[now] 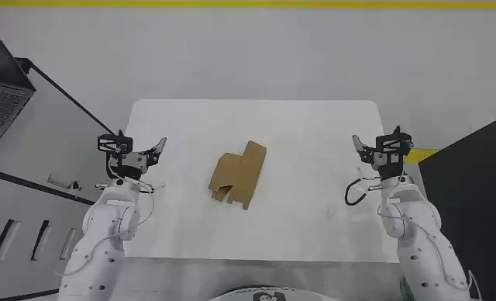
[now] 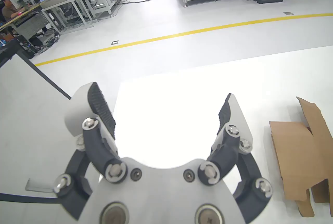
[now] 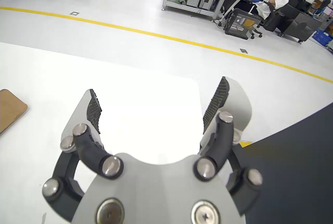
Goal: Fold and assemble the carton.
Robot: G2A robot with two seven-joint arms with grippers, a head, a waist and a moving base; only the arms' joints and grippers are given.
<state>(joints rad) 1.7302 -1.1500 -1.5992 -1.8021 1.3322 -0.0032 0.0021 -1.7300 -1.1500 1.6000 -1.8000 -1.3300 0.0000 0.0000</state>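
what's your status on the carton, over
Left gripper open, empty. Right gripper open, empty. Carton lies between them, unassembled, untouched. Nothing in the way.

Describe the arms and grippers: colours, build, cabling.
Both arms are white, rounded, segmented shells: left arm, right arm. The left gripper and right gripper match: a pale grey metal base plate, black linkage bars with silver bolts, and white-backed jaws lined with black ribbed pads. A black cable loops beside the right wrist.
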